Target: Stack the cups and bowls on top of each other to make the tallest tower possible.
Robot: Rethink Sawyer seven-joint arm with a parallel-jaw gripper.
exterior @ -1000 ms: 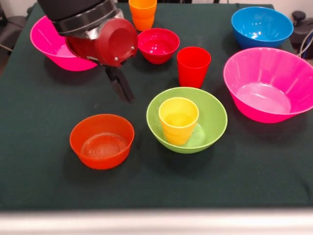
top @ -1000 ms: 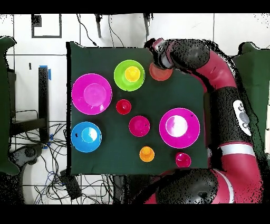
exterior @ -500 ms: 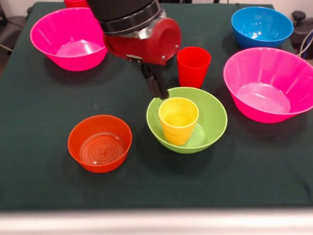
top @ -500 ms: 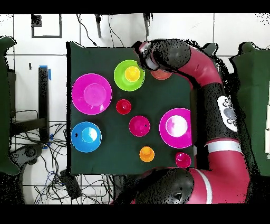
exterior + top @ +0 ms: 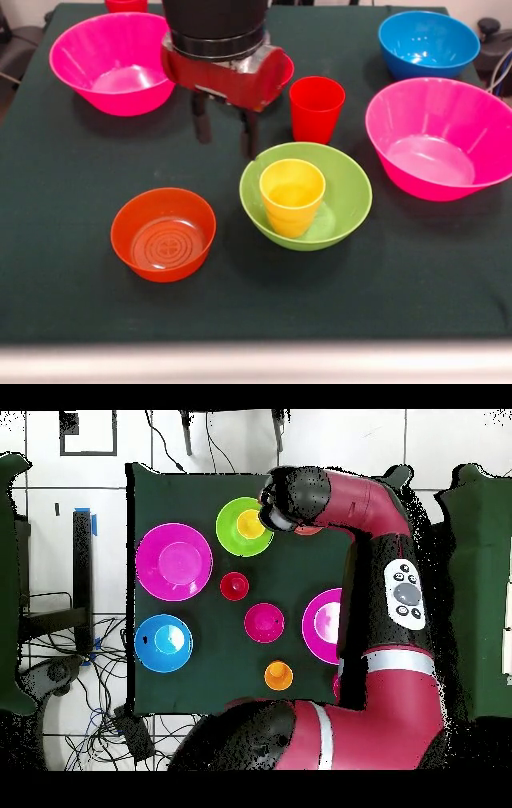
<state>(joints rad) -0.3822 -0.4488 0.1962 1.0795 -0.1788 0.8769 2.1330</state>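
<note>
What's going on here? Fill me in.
The red and black robot arm's gripper hangs open and empty above the table, over the gap between the glossy orange plastic bowl and the lime-green plastic bowl. A yellow plastic cup stands upright in the green bowl. Nothing else is stacked yet.

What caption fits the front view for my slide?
Open gripper hovers empty beside the lime-green bowl holding the yellow cup, orange bowl alongside.
</note>
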